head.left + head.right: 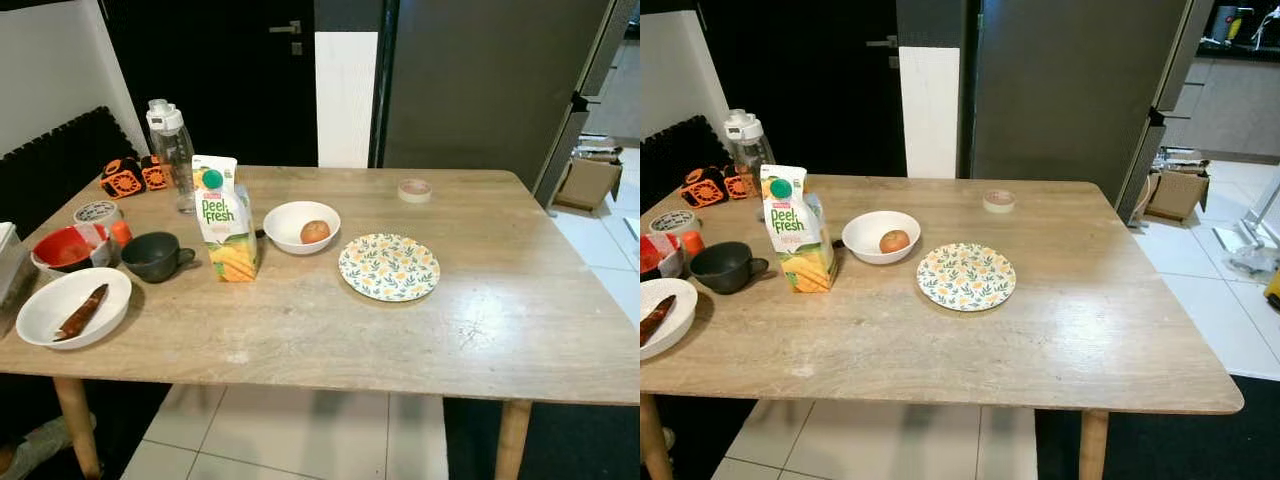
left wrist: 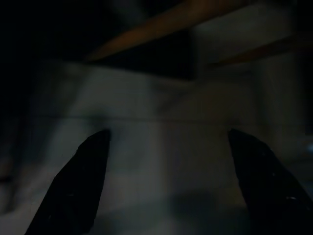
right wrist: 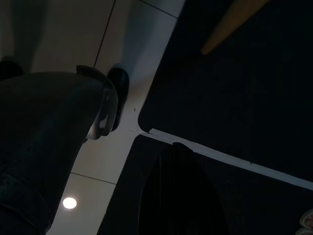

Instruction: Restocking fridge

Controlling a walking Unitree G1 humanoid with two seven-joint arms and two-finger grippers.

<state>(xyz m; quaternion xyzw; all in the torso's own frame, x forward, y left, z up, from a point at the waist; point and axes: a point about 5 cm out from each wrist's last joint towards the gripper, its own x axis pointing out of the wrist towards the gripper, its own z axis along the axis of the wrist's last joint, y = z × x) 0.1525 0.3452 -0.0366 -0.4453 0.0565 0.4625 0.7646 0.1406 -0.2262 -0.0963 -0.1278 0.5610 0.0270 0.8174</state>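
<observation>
A Peel Fresh juice carton (image 1: 226,220) stands upright on the left half of the wooden table (image 1: 500,330). Right beside it, a white bowl (image 1: 290,216) holds one round brown item (image 1: 315,231). The tall grey fridge (image 1: 480,90) rises behind the table's far right side, door closed. My left gripper (image 2: 168,132) hangs low over dim floor tiles, open, nothing between its fingers. My right gripper (image 3: 174,149) hangs over the floor by a table leg, its black fingers together in one point.
On the table: a floral plate (image 1: 388,267), dark mug (image 1: 155,256), red bowl (image 1: 65,248), white bowl with a brown strip (image 1: 72,306), clear water bottle (image 1: 172,150) and tape roll (image 1: 414,190). A cardboard box (image 1: 587,180) stands on the floor at the right.
</observation>
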